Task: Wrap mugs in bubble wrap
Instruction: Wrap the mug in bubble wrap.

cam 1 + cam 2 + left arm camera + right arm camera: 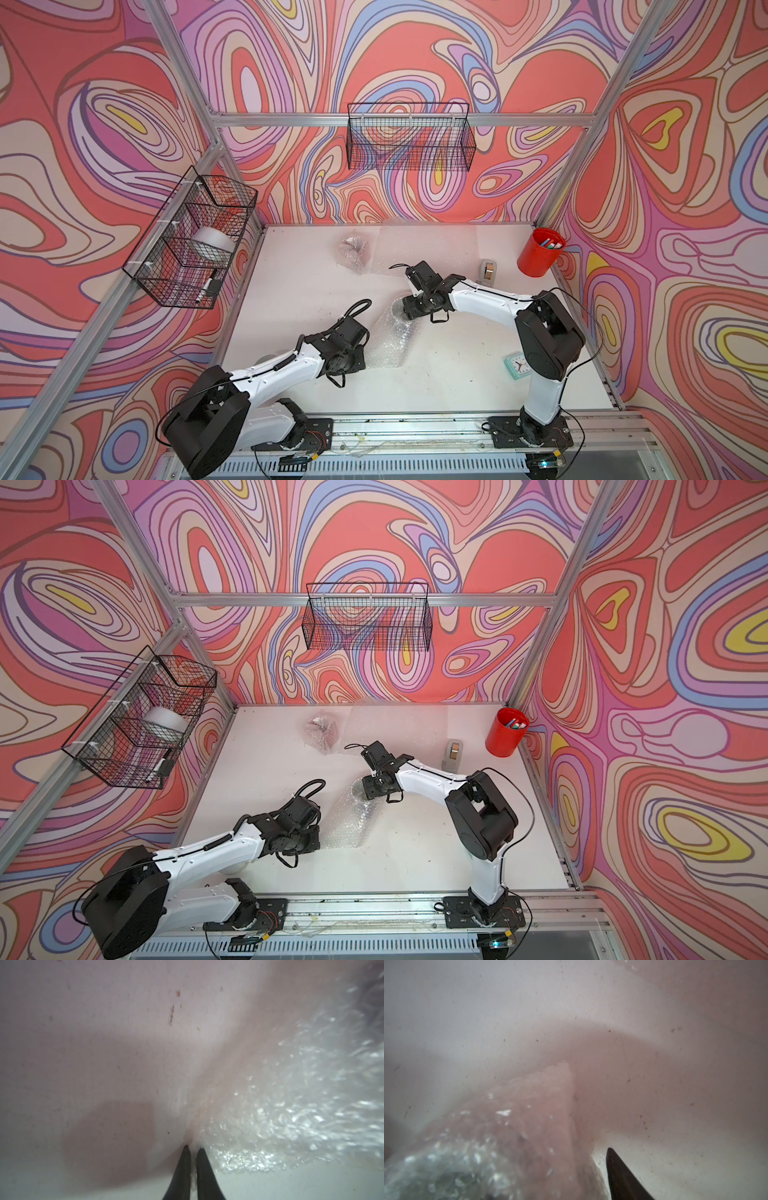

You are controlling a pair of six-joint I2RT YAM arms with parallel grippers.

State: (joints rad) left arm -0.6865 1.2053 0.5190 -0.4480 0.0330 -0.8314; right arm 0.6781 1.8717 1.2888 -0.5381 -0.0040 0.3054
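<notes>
Tbl (436,374): L pincer (193,1147) nips wrap (291,1105) (edge).

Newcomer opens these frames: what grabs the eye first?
The loud swirl-patterned walls all around the cell. Then the bundled bubble wrap at centre: the left gripper pinches an edge of it, and the right gripper sits at its far end. The red pen cup stands in the far right corner.

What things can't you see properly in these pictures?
- What the bubble wrap holds: in both top views, wrap and right arm cover it.
- Right fingers: right wrist view shows only one; wrap hides the other.
- Pens in the red cup: top views, too small.
</notes>
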